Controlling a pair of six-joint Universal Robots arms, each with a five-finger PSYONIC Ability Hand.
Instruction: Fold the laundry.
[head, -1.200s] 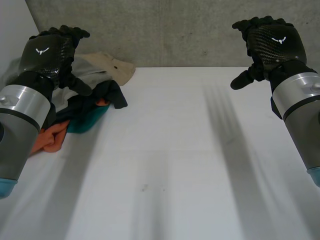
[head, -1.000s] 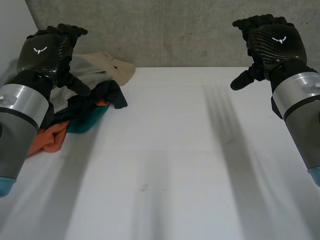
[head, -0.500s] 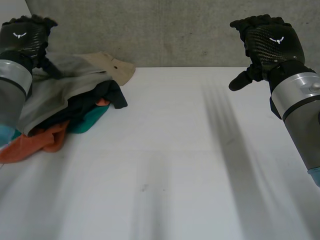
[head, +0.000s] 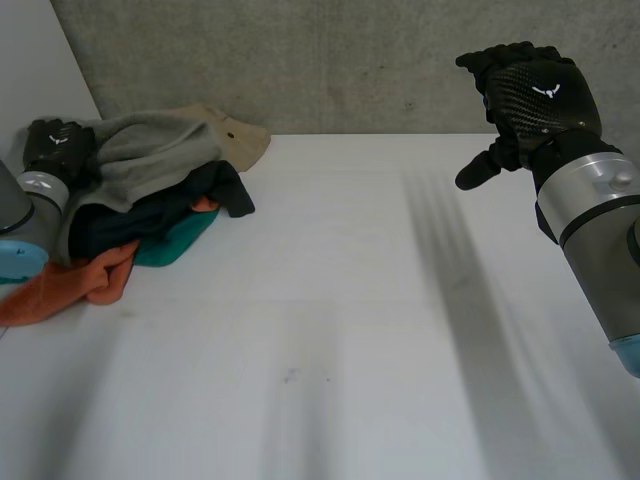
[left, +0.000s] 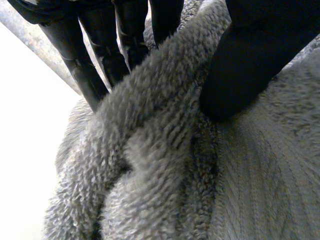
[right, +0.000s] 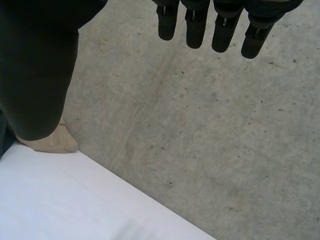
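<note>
Open table (head: 350, 330) right of the clothes heap (head: 150, 185)

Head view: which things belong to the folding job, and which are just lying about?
Job: grey fleece, pinched by the left hand; dark garment; teal garment; orange garment; beige garment.
Background: white table; concrete wall; right hand, open.

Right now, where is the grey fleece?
In the head view, the grey fleece tops the clothes pile at the far left of the table, pinched by the left hand.
</note>
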